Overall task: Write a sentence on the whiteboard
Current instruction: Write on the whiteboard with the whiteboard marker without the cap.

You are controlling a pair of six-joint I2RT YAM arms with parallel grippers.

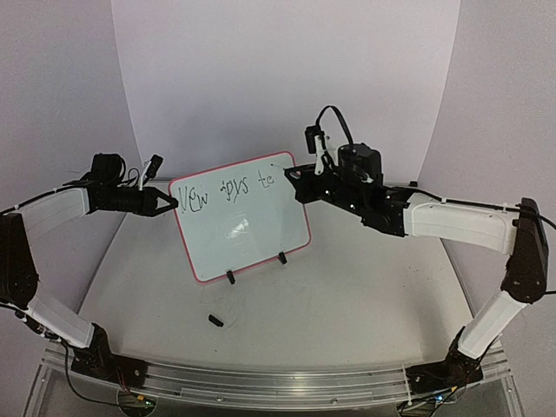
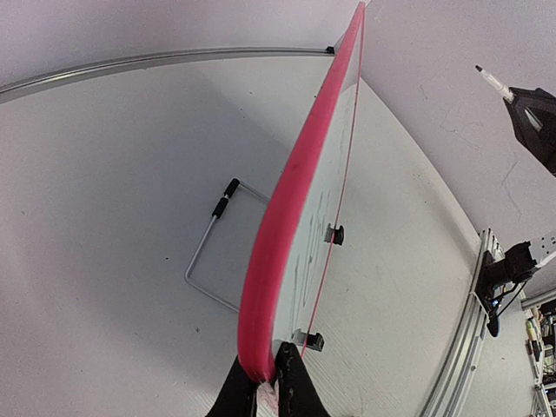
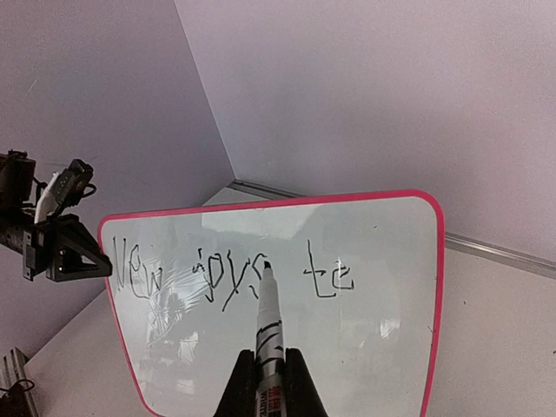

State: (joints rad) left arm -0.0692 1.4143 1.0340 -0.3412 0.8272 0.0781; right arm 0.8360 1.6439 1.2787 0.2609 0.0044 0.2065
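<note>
The whiteboard, white with a pink-red rim, stands tilted on two black feet in the middle of the table. One line of black writing, the sentence, reads "New joys te" along the top; it also shows in the right wrist view. My left gripper is shut on the board's left rim. My right gripper is shut on a black-and-white marker, uncapped. The marker's tip is held off the board's face near the upper right corner.
A small black marker cap lies on the table in front of the board. A wire stand sits behind the board. A metal rail runs along the near edge. White walls close in at the back and sides.
</note>
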